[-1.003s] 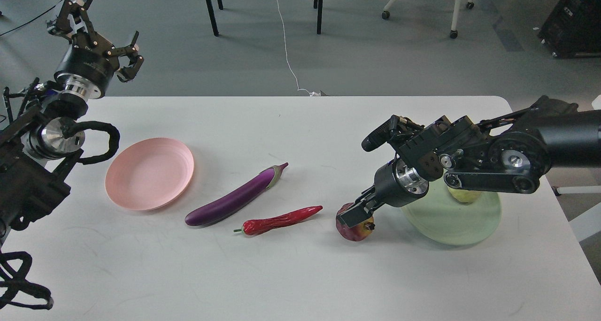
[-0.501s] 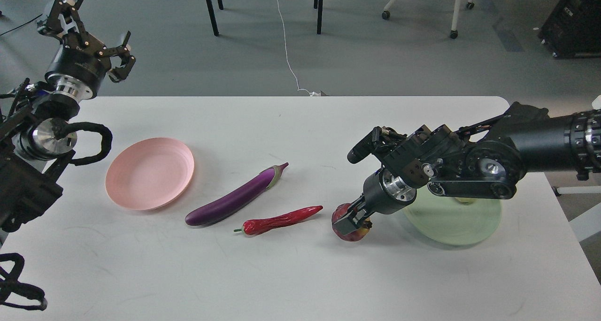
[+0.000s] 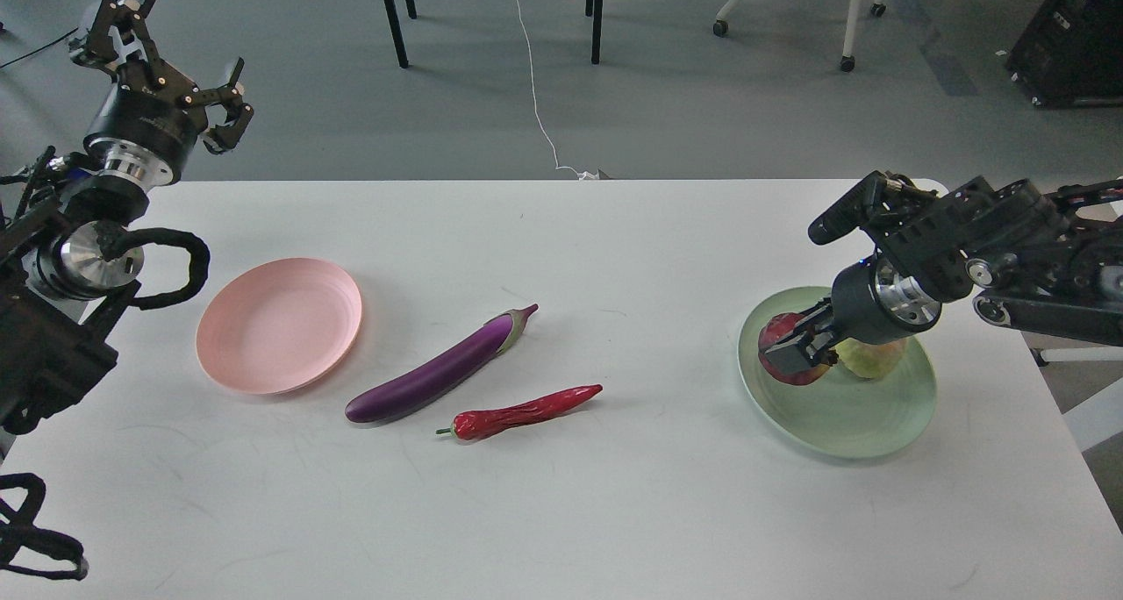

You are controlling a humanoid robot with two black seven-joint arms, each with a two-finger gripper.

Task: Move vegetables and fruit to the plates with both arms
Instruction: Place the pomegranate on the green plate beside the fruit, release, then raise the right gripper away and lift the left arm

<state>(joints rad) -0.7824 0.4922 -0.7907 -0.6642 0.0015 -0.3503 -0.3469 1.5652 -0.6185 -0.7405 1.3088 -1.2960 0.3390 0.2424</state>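
My right gripper (image 3: 797, 346) is shut on the dark red fruit (image 3: 787, 360) and holds it over the left part of the pale green plate (image 3: 833, 416). I cannot tell whether the fruit touches the plate. The yellow-green fruit (image 3: 870, 360) lies on that plate right beside it, partly hidden by my wrist. The purple eggplant (image 3: 439, 370) and the red chili pepper (image 3: 525, 412) lie side by side mid-table. The pink plate (image 3: 279, 325) is empty at the left. My left gripper (image 3: 167, 65) is open and empty, raised past the table's far left corner.
The white table (image 3: 561, 512) ends close to the right of the green plate. Chair and table legs (image 3: 395, 17) and a white cable stand on the grey floor beyond the far edge. My left arm's black cables hang at the left edge.
My right gripper has closed on the dark red fruit, lifted it off the table and carried it right, over the green plate. My left arm drew back slightly to the left, then held still.
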